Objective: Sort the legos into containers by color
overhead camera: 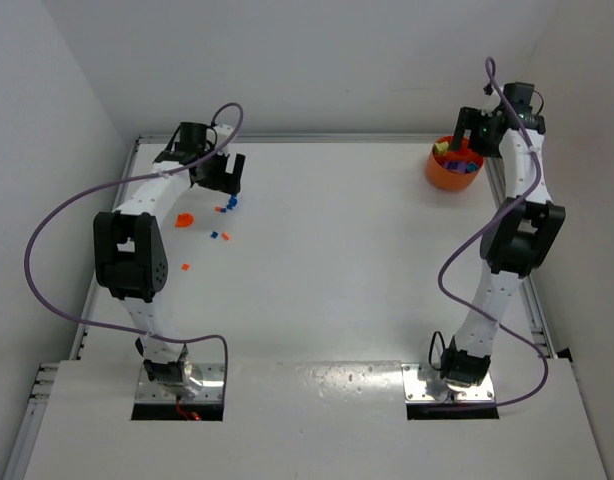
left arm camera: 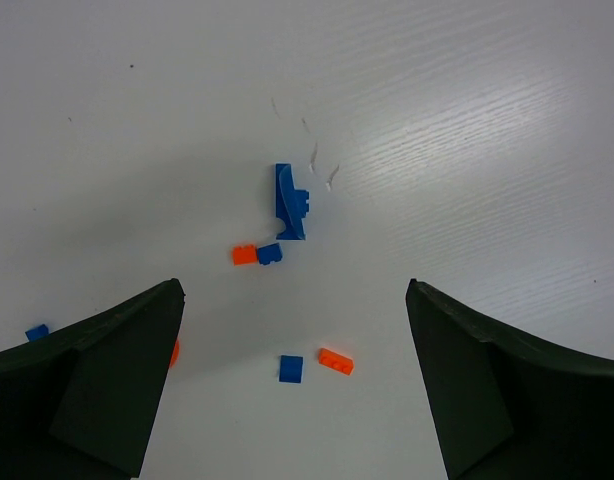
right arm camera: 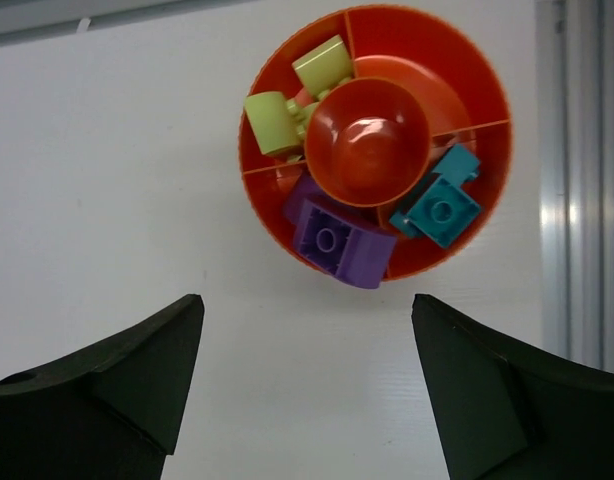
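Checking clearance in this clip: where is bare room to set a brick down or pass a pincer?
Bare: the wide middle of the table, between the scattered bricks and the bowl. Crowded: around the left pincer, where bricks lie, and at the bowl, where the right pincer hangs.

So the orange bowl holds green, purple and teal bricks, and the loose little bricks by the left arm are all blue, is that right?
Not quite: the loose ones are not all blue. The left wrist view shows blue bricks and orange bricks mixed. The orange bowl does hold green bricks, a purple brick and a teal brick.
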